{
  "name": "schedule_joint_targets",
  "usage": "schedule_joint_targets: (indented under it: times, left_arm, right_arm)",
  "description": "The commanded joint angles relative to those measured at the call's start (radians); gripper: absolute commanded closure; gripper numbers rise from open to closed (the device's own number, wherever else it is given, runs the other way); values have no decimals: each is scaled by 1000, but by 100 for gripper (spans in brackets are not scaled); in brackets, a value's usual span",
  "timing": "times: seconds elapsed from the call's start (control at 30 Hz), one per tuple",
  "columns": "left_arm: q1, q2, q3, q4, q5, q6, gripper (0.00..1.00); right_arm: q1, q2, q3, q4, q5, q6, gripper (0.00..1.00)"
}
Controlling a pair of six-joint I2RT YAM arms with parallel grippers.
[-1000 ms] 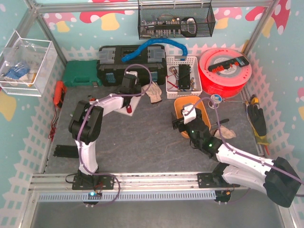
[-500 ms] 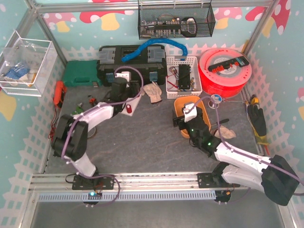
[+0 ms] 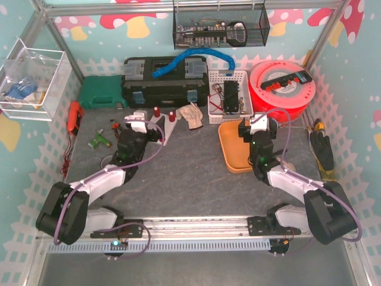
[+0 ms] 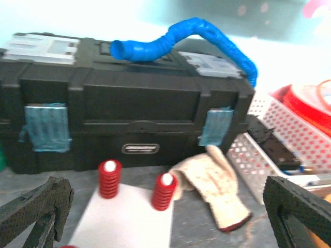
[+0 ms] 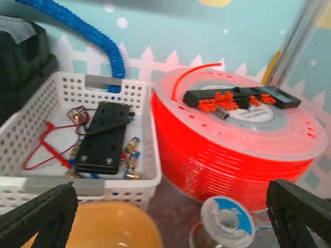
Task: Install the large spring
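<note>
Two red springs [image 4: 109, 179] [image 4: 164, 191] stand upright over white pegs on a white plate [image 4: 129, 222], in front of the black toolbox. They look alike in size, so I cannot tell which is the large spring. In the top view they are the springs [image 3: 156, 112] [image 3: 171, 116] at the plate's far edge. My left gripper [image 4: 165, 209] hovers high and just short of the plate, open, with nothing between its fingers [image 4: 39, 206]. My right gripper [image 5: 170, 206] is open and empty, hovering over the far end of the orange tray [image 3: 235, 149].
Behind the plate stands a black toolbox [image 4: 129, 98] with a blue hose [image 4: 196, 36] on top. A cloth glove [image 4: 217, 181] lies right of the springs. A white basket [image 5: 77, 139], a red filament spool [image 5: 232, 134] and a small blue-labelled reel [image 5: 227, 219] sit ahead of the right gripper.
The left arm drew back from over the plate toward the near left and its gripper opened. The right arm swung from the tray's left side to its far right end, staying open.
</note>
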Motion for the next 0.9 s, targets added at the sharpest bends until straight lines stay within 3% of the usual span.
schedule_joint_targets:
  times: [0.0, 0.17, 0.23, 0.4, 0.63, 0.7, 0.8, 0.87]
  left_arm:
    - [14, 3, -64, 135, -148, 153, 1]
    - [61, 49, -192, 332, -230, 274, 1]
    - [93, 49, -199, 298, -231, 263, 1]
    - [205, 86, -268, 394, -92, 221, 1]
    - [258, 97, -278, 429, 90, 268, 1]
    - [267, 146, -291, 518, 157, 273, 1]
    - [288, 157, -284, 497, 187, 255, 1]
    - [302, 163, -317, 574, 179, 234, 1]
  right_arm:
    - [-81, 36, -19, 130, -81, -116, 1]
    - [-181, 63, -68, 158, -140, -152, 1]
    - [-217, 61, -95, 169, -172, -144, 1]
    - [-265, 117, -153, 275, -268, -123, 1]
    - [-314, 210, -233, 535, -384, -147, 1]
    - [-351, 237, -230, 542, -442, -125, 1]
    - [-407, 244, -262, 613, -517, -80, 1]
    - [-432, 256, -293, 679, -537, -53, 1]
